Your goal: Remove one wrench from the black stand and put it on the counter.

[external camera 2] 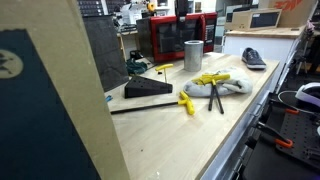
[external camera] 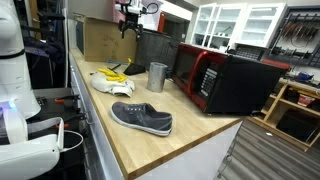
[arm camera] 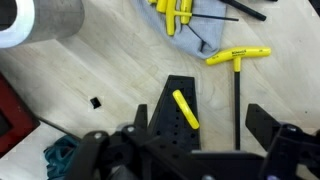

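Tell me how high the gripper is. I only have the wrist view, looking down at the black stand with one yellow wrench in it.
Observer: High. In an exterior view the gripper hangs well above the counter and the black stand.
Operator: Anything on the counter outside my frame?
Observer: A dark shoe lies there, apart from the steel cup.
Operator: What is behind the cup?
Observer: A red-and-black microwave stands next to it.
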Robot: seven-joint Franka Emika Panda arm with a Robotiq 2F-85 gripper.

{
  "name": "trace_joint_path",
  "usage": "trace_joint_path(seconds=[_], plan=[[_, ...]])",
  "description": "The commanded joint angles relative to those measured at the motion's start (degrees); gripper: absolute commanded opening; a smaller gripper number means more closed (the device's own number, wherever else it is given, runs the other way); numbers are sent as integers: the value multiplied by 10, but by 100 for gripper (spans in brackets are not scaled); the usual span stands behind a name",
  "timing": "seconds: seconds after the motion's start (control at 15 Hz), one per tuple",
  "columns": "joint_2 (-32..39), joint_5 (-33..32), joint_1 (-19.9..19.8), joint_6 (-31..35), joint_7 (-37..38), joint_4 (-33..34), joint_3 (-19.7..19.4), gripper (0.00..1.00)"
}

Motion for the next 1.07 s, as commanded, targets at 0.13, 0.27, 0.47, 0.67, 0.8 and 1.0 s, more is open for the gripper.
trace_joint_path(seconds=[0.13,0.27,0.47,0.67,0.8,1.0], plan=[[-76,1,5,-29,32,-48,-12,100],[-87,-2,6,-58,45,-48,-13,100],[-97,-6,10,-100,57,-42,-11,100],[-98,-7,18,-128,73,-37,-4,100],[-89,-3,18,-113,56,-35,-11,100],[-89,-3,21,-115,58,-35,-9,100]])
